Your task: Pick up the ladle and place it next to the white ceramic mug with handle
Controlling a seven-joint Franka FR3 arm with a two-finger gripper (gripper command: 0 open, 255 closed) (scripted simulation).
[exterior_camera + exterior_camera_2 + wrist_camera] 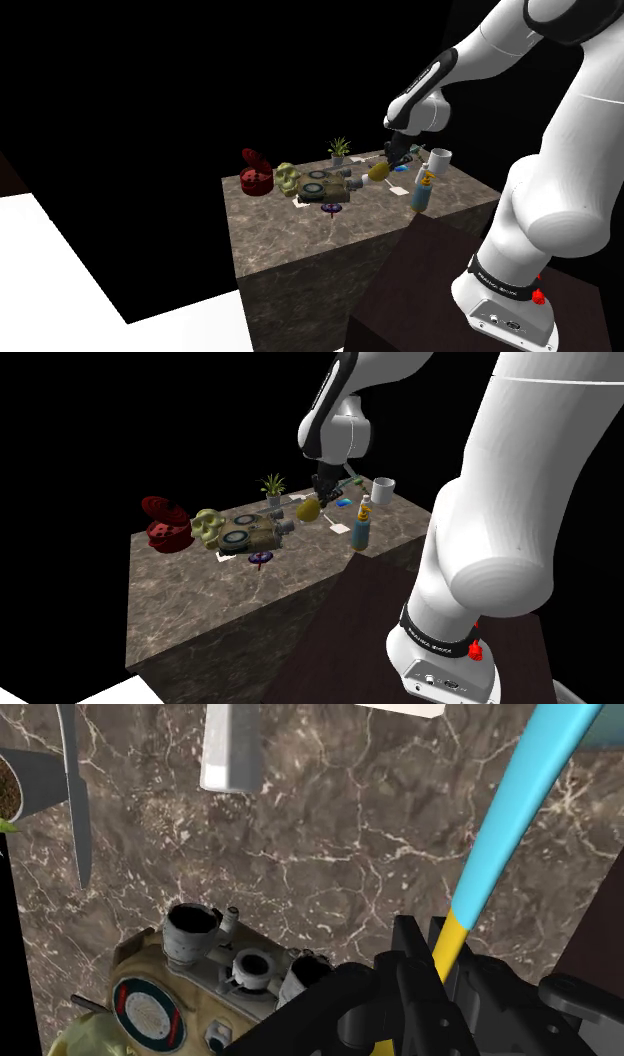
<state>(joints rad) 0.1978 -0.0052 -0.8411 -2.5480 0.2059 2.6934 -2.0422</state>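
Note:
The ladle [380,172] has a yellow bowl and a handle that runs from yellow into light blue [500,824]. My gripper [397,155] is shut on that handle near its yellow end, and the black fingers clasp it in the wrist view [430,959]. The ladle's bowl [308,509] hangs tilted, low over the marbled tabletop [300,245]. The white mug [438,159] stands upright near the table's far corner, a short way from the gripper [324,495] toward the shoulder view's right. In the second exterior view the mug [383,489] is likewise to the gripper's right.
A blue-and-yellow bottle [424,190] stands in front of the mug near the table edge. A tan binocular-like device [325,186], an olive skull [288,178], a red object [256,175], a small potted plant [339,150] and a purple trinket [333,208] lie to the left. Black area surrounds the table.

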